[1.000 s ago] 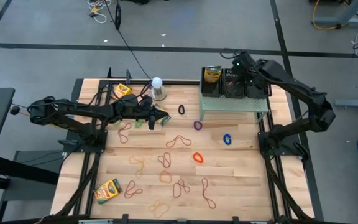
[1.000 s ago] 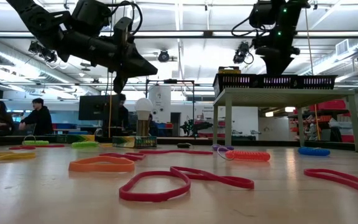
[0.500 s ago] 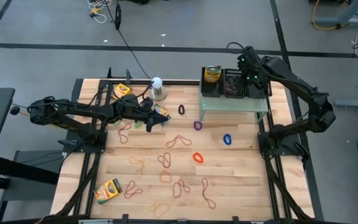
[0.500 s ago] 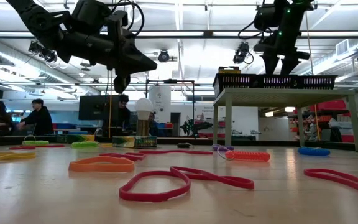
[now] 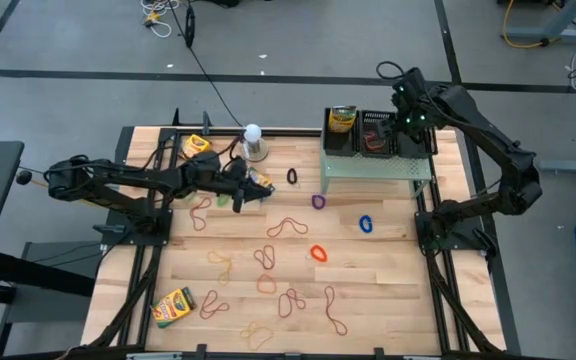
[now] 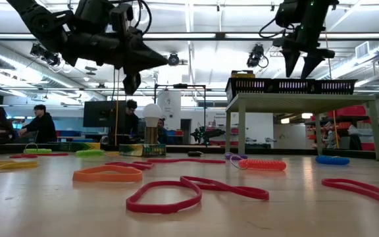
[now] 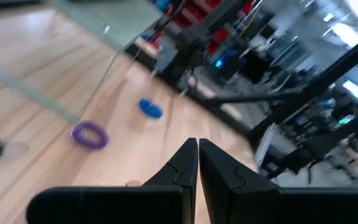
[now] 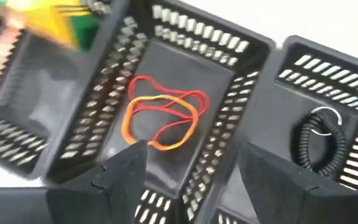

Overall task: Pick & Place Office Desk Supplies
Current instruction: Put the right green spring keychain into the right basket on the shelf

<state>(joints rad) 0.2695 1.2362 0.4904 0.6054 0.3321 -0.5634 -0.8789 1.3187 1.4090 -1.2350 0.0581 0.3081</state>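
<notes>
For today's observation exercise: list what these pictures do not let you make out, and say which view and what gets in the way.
- Low view: contents of the black mesh baskets on the riser; their walls hide them.
- High view: whether the left gripper holds the crayon box beside it; too small.
- Right wrist view: the yellow-and-green thing in the end basket; blurred, cut by the edge.

rubber bands (image 8: 161, 116) in middle basket (image 8: 166, 43)
</notes>
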